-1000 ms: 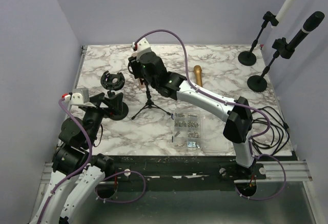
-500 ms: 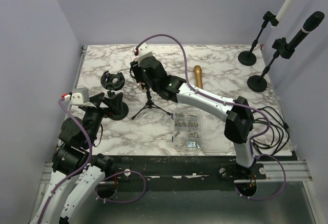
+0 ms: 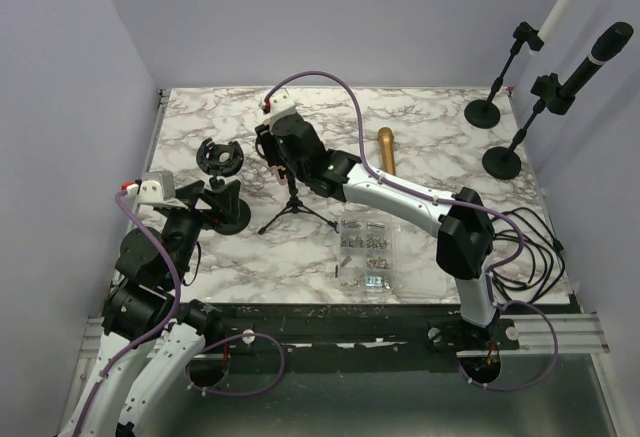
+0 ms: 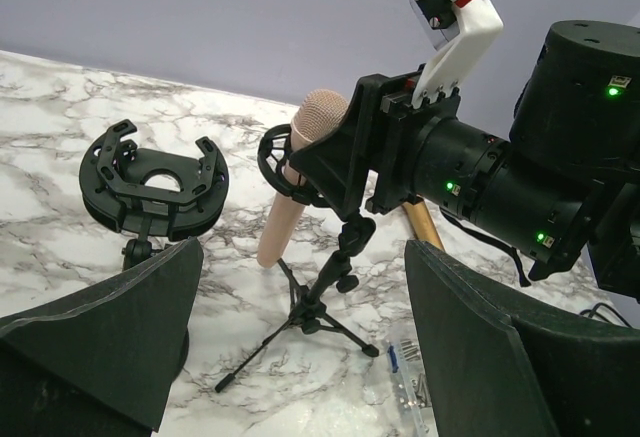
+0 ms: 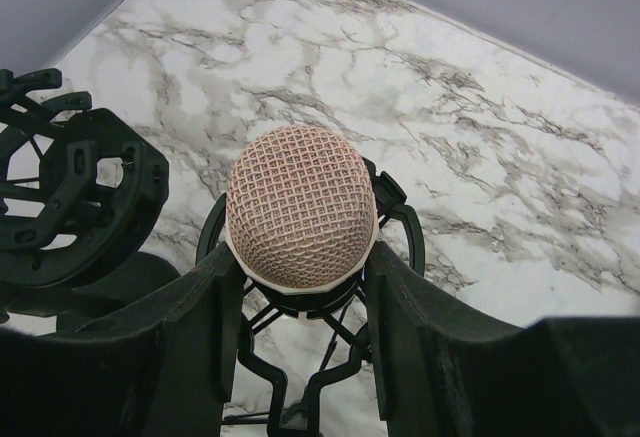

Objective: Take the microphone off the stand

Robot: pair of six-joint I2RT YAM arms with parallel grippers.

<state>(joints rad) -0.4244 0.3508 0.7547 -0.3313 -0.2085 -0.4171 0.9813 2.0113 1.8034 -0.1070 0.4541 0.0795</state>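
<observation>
Marble table (image 3: pixel 440 137) from above: the right gripper (image 3: pixel 281 160) is down over the tripod stand (image 3: pixel 293 209), and the left gripper (image 3: pixel 215 197) sits beside it, spread wide and holding nothing. Left wrist view: the microphone (image 4: pixel 283 207) sits tilted through the stand's ring (image 4: pixel 266 155), right fingers pinching it just under the head. Right wrist view confirms that pinch. The risk: nothing steadies this light tripod, so a snug ring could drag it up or topple it.

I'm working in a robot lab cell: plain lilac walls (image 3: pixel 400 17) close round the marble counter (image 3: pixel 430 127), cables (image 3: pixel 535 247) lie on it near its right edge, and a metal rail (image 3: pixel 560 332) fronts it.
</observation>
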